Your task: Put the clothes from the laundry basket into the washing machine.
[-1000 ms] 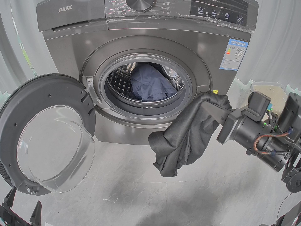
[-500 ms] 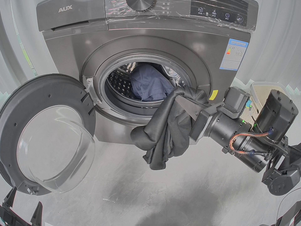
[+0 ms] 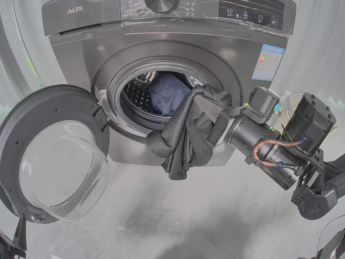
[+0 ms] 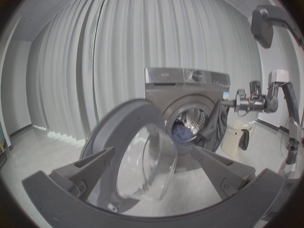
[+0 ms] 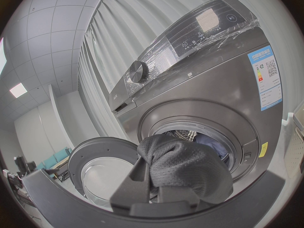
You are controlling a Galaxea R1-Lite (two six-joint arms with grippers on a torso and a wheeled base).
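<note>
My right gripper (image 3: 198, 100): pinching the bunched top of a black garment (image 3: 181, 137).
Black garment: held at the right edge of the washing machine (image 3: 79, 58) opening, with the rest hanging in front of the lower rim and front panel.
Drum (image 3: 138, 95): a blue garment (image 3: 167, 94) lies inside.
Door (image 3: 54, 148): swung wide open on the left.
My left gripper (image 4: 152, 151): fingers spread, holding nothing, low and facing the door.
Laundry basket (image 4: 232, 136): on the floor beside the machine, with a dark cloth (image 4: 244, 140) over its rim.

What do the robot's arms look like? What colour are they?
The right arm is a fat black tube with a curly orange cable. The left gripper and right gripper have dark grey, wedge-shaped fingers.
</note>
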